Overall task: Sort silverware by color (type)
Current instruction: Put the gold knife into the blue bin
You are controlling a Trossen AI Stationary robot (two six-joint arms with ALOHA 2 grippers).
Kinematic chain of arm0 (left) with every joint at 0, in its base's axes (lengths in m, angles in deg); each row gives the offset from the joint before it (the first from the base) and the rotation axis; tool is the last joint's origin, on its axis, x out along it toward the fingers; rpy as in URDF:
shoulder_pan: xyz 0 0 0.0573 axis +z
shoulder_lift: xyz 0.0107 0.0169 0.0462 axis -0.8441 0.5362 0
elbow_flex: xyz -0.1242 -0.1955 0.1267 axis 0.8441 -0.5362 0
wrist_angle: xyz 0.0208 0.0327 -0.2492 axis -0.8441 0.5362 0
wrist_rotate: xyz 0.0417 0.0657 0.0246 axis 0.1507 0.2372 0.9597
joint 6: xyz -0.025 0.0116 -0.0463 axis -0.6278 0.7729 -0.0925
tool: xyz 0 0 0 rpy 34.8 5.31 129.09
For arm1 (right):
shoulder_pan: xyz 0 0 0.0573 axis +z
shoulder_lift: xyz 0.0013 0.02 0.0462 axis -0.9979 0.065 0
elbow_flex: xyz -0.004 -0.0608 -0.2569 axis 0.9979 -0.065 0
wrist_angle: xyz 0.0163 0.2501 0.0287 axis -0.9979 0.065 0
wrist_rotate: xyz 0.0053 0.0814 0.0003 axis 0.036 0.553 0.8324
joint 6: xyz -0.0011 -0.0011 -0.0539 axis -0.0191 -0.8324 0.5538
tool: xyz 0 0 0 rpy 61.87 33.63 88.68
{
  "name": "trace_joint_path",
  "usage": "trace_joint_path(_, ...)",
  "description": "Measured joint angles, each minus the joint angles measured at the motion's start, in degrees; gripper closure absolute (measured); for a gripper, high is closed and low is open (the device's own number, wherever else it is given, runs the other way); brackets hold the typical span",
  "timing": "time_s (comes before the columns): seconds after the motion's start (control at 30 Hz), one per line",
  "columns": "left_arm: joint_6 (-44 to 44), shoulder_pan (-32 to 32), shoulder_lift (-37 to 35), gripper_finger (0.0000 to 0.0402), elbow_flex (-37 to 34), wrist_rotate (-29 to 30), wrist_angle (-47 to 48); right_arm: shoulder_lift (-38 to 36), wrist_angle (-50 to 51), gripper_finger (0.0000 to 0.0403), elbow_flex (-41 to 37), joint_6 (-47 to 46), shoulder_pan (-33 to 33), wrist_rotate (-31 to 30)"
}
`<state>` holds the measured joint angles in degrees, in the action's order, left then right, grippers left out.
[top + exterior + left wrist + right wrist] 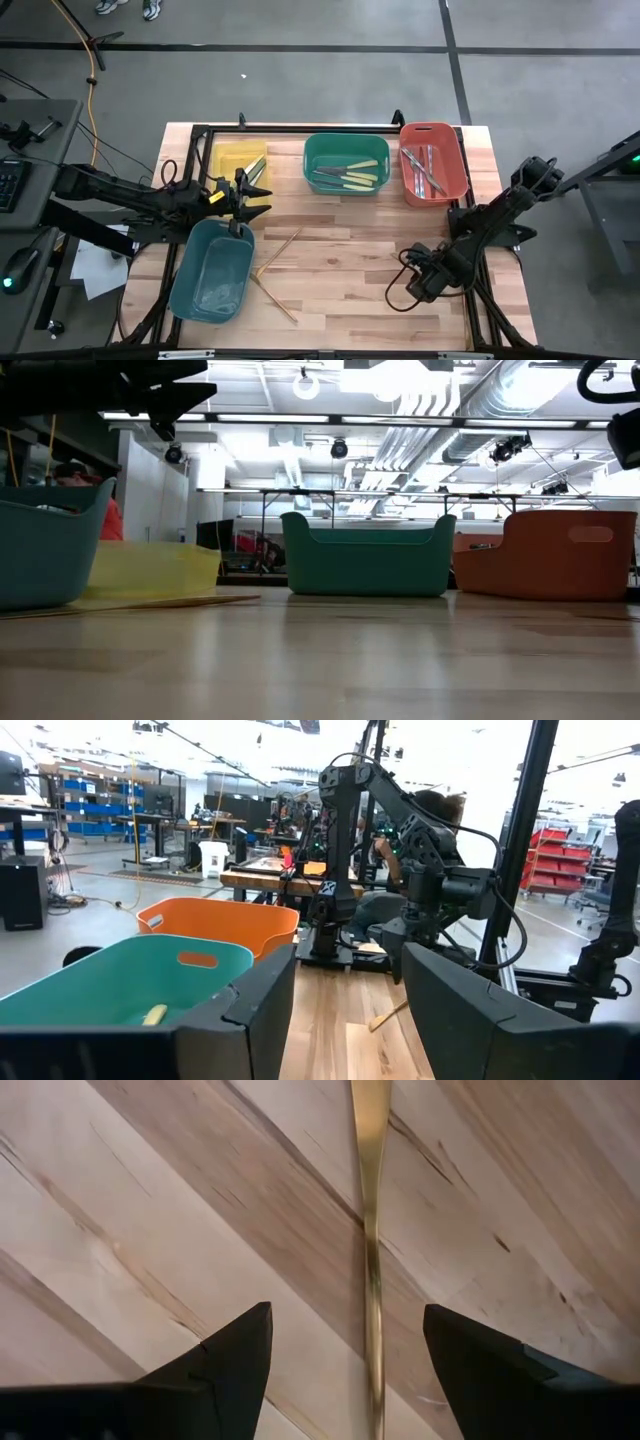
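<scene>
Gold metal is what I have under the right gripper [345,1370]: a thin metal utensil [372,1230] lies flat on the table [350,270], running between my spread fingers, which hang low over the right front of the boards. Nothing is pinched yet.

It looks light and stiff, with a narrow neck widening toward one end. Lying flush on the planks, it gives the fingertips little to get under, so I judge the neck to be the place to close on, square across the shaft, pressing down to the wood. A skewed pinch could flick it away or spin it.

Two more gold metal utensils lie crossed near the teal bin [212,270] at the left front. The left gripper [240,197] hovers above that bin's far end, fingers spread and empty.

Along the far edge, the yellow bin [238,162] holds yellow and green handles, the green bin [346,164] several pale yellow-handled pieces [350,174], and the red bin [433,163] the silver-grey pieces [425,168]. I cannot tell what, if anything, lies in the teal bin.
</scene>
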<state>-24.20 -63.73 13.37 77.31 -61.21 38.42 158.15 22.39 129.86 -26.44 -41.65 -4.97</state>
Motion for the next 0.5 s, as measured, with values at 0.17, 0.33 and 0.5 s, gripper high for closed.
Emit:
trace_joint_path(0.17,0.11,0.00,0.00,0.0225,0.00,0.00,0.01,0.00,-0.02,0.0158,0.00,0.02,0.00,-1.35)
trace_joint_path(0.33,0.17,0.00,0.00,0.0225,0.02,0.00,0.01,0.00,-0.18,0.0158,0.00,0.02,0.01,-2.48)
trace_joint_path(0.5,0.21,0.00,0.00,0.0225,0.02,0.00,0.01,0.08,-0.26,0.0158,0.00,-0.14,0.02,-2.91)
